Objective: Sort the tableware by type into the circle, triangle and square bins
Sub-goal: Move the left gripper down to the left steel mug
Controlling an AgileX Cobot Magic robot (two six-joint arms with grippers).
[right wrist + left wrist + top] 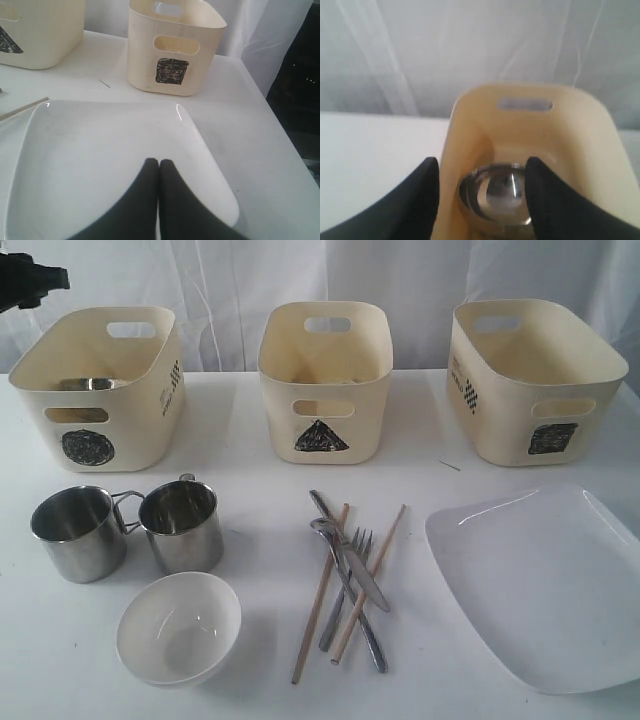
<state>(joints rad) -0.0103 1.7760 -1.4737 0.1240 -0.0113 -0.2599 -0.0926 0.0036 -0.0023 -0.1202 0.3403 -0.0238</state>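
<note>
My left gripper (482, 165) spread above the cream circle-marked tub (470, 125); right gripper (159, 164) pressed together over the large white squarish plate (100, 150). It looks glossy and brittle, so I'd pinch its rim.

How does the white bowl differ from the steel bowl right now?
Finish: the white bowl is glossy white; the steel bowl is shiny metal. Place: the white bowl sits on the table, outside any bin; the steel bowl lies inside the circle bin. Both are round, upright and empty.
</note>
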